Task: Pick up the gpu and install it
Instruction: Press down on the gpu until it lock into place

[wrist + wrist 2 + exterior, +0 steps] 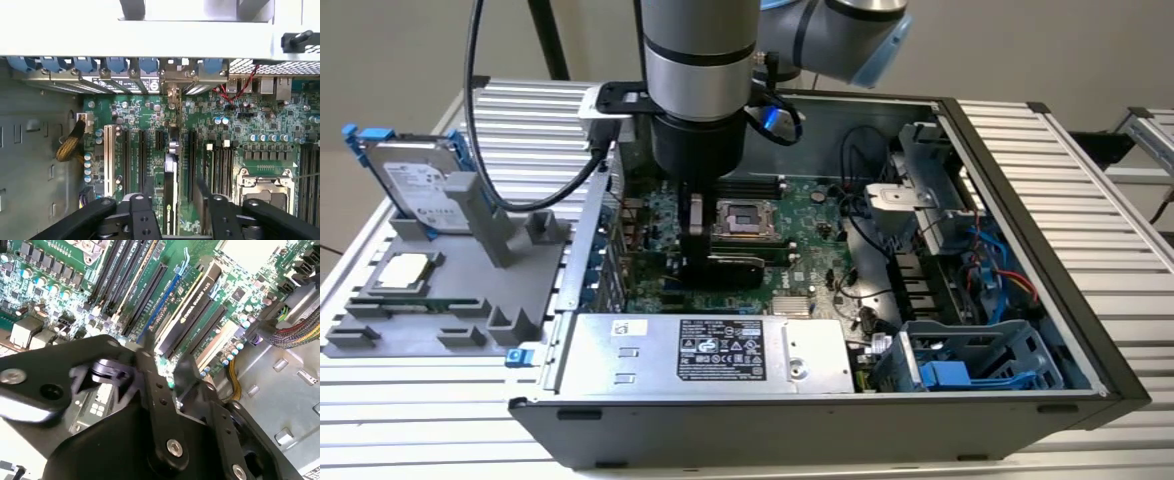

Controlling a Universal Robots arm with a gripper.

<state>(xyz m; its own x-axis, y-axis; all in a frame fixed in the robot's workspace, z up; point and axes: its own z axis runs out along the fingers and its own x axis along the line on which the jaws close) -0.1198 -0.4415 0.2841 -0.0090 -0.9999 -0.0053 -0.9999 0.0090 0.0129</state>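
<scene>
Gripper (172, 200) fingers spread either side of the gpu (170, 200), not clearly pinching it. Gpu stands on edge in a motherboard (235, 125) slot inside the pc case (1014, 150); looks seated, install prob nearly done

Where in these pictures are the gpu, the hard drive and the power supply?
gpu (170, 200): first wrist view, its top edge, standing in the motherboard slot.
hard drive (416, 185): exterior view, its silver labelled face.
power supply (707, 352): exterior view, its labelled top panel.
</scene>
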